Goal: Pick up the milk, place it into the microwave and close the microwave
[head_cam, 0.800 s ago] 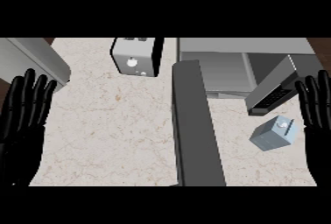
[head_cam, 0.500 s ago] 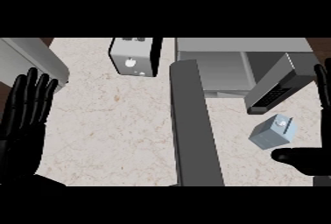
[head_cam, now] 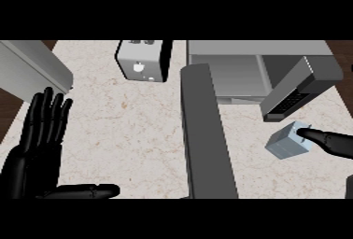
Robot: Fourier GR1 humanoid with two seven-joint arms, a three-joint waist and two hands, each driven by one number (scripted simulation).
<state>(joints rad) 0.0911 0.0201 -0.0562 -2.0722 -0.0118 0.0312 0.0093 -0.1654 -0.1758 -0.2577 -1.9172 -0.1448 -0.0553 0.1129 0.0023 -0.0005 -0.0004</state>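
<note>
Speckled beige counter [head_cam: 131, 135]; microwave [head_cam: 255, 70] open; toaster [head_cam: 143, 59] behind.

Even, bright, shadowless light; no glare.

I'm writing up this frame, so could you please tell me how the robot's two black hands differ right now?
The left hand is spread open and flat at the view's left, touching nothing; the right hand comes in from the right edge with a fingertip at the pale blue milk carton. The left hand shows whole; the right is mostly cut off. Both are black, over the marbled counter.
</note>
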